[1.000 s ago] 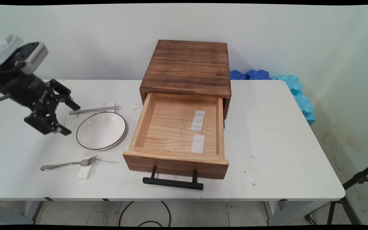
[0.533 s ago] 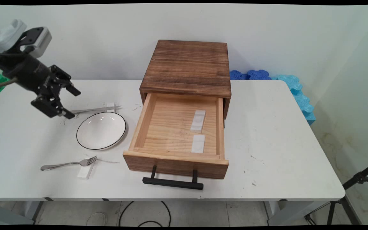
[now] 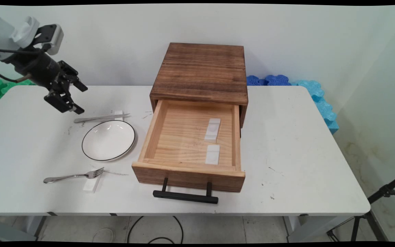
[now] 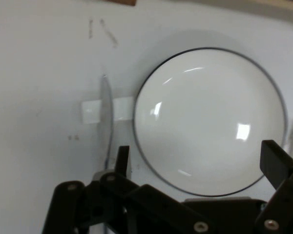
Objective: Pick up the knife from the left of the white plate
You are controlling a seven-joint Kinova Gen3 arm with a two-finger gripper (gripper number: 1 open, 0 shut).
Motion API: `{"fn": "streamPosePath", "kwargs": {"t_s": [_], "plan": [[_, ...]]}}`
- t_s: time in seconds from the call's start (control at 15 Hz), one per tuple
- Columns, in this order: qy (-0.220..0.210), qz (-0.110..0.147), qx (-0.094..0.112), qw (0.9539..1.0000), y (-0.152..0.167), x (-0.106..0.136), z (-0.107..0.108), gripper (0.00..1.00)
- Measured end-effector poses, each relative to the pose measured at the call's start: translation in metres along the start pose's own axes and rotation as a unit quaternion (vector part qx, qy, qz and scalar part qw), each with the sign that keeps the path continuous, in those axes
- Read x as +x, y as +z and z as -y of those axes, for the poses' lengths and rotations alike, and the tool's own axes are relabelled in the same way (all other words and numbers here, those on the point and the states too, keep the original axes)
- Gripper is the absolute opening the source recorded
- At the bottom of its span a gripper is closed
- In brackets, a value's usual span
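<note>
Fingers: gripper (image 3: 77, 99) spread wide, holding nothing.
Change: gripper has drawn back from the plate (image 3: 108, 140).
Nearest: knife (image 3: 101, 118), just below.

Plate (image 3: 108, 140): glossy white ceramic w/ thin black rim, bright highlights. Knife (image 3: 101, 118) & fork (image 3: 74, 176): shiny polished metal. Rests under them look like smooth white plastic. Drawer box (image 3: 201, 72): dark-stained, rough-grained wood top; open drawer (image 3: 187, 137) paler bare wood, matt. Drawer handle (image 3: 185, 196): matt black metal. Table (image 3: 303, 154): smooth white, scuffed. Gripper (image 3: 79, 99): matt black.
</note>
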Motion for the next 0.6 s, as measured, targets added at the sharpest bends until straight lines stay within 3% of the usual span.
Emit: {"fn": "streamPosePath", "kwargs": {"t_s": [0.6], "plan": [[0.006, 0.011, 0.014, 0.9998, 0.023, -0.028, 0.050, 1.00]]}}
